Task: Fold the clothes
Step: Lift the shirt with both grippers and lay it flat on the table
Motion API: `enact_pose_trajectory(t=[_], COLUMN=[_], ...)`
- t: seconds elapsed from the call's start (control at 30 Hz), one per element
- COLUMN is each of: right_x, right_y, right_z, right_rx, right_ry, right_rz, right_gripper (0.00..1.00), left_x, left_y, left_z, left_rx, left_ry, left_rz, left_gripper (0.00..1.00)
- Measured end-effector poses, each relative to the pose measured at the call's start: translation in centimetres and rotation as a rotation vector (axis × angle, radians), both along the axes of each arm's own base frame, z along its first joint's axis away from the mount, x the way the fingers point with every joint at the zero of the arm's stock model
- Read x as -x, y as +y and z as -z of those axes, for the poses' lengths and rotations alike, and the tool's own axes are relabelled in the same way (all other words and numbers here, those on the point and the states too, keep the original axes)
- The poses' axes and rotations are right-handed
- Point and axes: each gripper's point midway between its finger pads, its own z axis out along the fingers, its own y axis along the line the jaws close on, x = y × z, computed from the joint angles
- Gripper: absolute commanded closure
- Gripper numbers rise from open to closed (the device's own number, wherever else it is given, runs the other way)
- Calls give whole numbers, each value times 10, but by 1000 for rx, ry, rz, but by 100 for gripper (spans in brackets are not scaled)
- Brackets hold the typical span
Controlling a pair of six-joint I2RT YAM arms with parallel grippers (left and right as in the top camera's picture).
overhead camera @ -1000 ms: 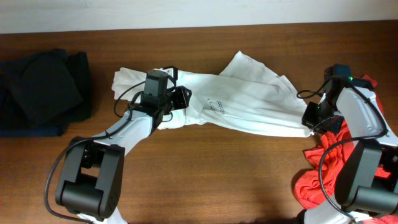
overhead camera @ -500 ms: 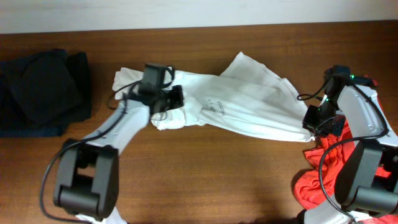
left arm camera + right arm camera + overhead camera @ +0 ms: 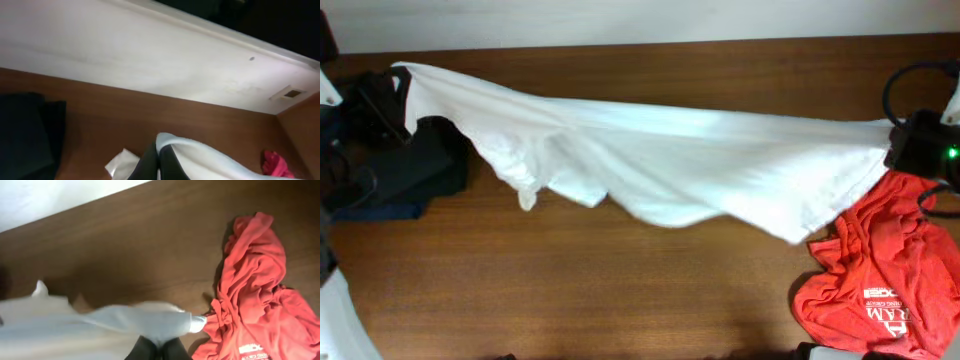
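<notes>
The white T-shirt hangs stretched across the table between my two grippers, lifted and sagging in the middle; its logo does not show. My left gripper at the far left is shut on one end of the shirt; the left wrist view shows its dark fingers pinched on white cloth. My right gripper at the far right is shut on the other end; the right wrist view shows its fingers closed on white cloth.
A dark navy garment lies at the left edge under the shirt's left end. A red T-shirt with white lettering lies crumpled at the right front, also in the right wrist view. The white wall runs along the back.
Both grippers have pulled far apart and upward, taking the white T-shirt from a crumpled heap on the table to a stretched, lifted span. Both arms have left the table's middle.
</notes>
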Motion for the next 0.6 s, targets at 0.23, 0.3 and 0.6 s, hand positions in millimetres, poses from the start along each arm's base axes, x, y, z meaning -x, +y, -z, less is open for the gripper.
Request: enact_pose_trajectory(t=[0.23,0.3,0.6], right_x=[-170,-236,-163], right_y=[-20,-14,-11], right_z=[88,58,68], right_rx=[-16,-6,-9], right_ry=[40,-218,49], right_rz=[-94,-95,-38], right_gripper=[96,96,96], left_x=[-170,-244,-163], left_y=[-31,-17,0], left_z=[93,105,100], left_rx=[-51,-72,202], left_ry=[57,-103,205], left_rz=[209,178,215], left_gripper=[99,99,99])
